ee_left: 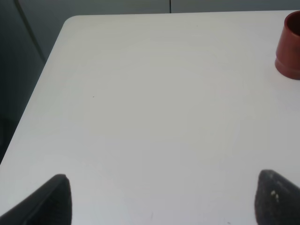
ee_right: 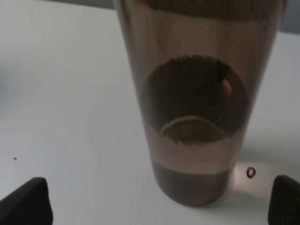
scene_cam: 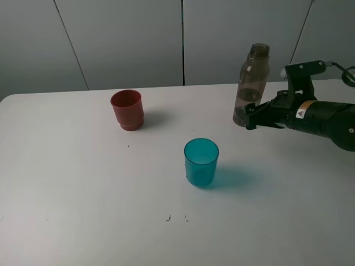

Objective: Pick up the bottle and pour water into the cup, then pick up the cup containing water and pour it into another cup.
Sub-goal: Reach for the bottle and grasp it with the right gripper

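Two hands: right hand [scene_cam: 248,116] spread wide at the foot of the bottle [scene_cam: 252,83], left hand [ee_left: 161,201] open above the table [ee_left: 140,93], both empty.
Bottle: upright, uncapped, at the table's far right.
Grasp: we should centre it, close gently and lift level, we judge.
Targets: teal cup [scene_cam: 201,162] mid-table, well apart; red-brown cup [scene_cam: 127,110] far left.

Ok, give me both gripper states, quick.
Left gripper: open, empty.
Right gripper: open, close to the bottle, not gripping it.
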Available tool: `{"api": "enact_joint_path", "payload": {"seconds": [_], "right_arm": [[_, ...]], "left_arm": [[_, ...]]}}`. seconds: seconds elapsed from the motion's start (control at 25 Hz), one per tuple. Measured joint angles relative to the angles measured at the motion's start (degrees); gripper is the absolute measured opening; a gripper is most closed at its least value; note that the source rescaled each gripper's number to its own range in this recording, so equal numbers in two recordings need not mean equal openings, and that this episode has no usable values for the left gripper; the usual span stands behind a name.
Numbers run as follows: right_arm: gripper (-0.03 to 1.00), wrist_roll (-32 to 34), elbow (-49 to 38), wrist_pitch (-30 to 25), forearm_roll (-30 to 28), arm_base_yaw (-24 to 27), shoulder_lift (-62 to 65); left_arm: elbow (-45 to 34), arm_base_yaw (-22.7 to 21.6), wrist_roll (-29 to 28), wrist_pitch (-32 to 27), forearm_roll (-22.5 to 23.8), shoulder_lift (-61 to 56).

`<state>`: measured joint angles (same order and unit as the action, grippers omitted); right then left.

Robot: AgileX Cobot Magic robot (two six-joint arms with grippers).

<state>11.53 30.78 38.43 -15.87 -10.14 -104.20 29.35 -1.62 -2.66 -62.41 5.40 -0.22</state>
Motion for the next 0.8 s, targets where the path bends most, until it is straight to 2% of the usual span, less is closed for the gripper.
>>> {"api": "enact_joint_path", "payload": {"seconds": [0.2,0.48,0.8], "right_arm": [[1.0,-1.7,0.0,4.3,0.5,0.0,-3.9],[1.0,-5.3,0.0,8.4,4.2,0.0,-7.4],[1.0,-6.6,0.2,18.8,6.7,0.0,-12.4]], "left_arm": [[0.0,0.0,0.0,0.0,0.0,0.0],[0.0,0.0,0.0,0.0,0.0,0.0],[0.0,0.0,0.0,0.0,0.0,0.0]]}}
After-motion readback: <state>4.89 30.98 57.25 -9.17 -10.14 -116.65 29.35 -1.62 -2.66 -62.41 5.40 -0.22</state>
